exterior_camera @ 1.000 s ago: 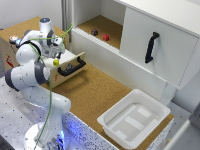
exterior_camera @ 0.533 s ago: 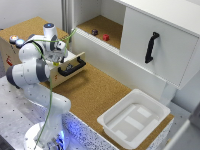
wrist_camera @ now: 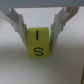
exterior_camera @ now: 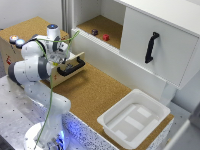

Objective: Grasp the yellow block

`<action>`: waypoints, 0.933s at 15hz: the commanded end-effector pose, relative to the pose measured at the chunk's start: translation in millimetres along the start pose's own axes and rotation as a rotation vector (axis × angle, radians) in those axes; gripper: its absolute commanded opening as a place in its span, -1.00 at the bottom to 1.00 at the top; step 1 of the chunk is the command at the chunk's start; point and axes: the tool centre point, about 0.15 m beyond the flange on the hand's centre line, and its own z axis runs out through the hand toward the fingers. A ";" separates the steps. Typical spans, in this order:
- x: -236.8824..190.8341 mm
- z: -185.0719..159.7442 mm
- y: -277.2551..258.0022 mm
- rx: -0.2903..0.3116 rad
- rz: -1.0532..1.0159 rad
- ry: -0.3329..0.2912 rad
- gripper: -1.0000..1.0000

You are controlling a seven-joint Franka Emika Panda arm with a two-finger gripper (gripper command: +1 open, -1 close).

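The yellow block (wrist_camera: pixel 40 42) sits squarely between the two fingers (wrist_camera: pixel 18 23) of the gripper (wrist_camera: pixel 40 27), one finger at each side face. The jaws are spread about as wide as the block; the picture is too soft to say whether the pads actually touch it. Dark marks show on the block's facing side. It rests on a pale surface (wrist_camera: pixel 15 67).

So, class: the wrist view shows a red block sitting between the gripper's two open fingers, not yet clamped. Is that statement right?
One detail is wrong: the colour. The wrist view shows the yellow block, marked with dark letters, not a red one. The rest holds: it sits between the gripper's two fingers, which stand open on either side with gaps showing, not clamped.
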 end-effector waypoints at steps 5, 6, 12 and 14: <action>4.6 -93.4 -37.9 -0.077 -0.058 0.072 -1.00; 17.0 -105.1 -41.2 -0.069 -0.070 0.101 -1.00; 85.9 -139.0 -69.6 -0.058 -0.270 0.169 -1.00; 108.2 -139.2 -83.5 -0.083 -0.354 0.162 -1.00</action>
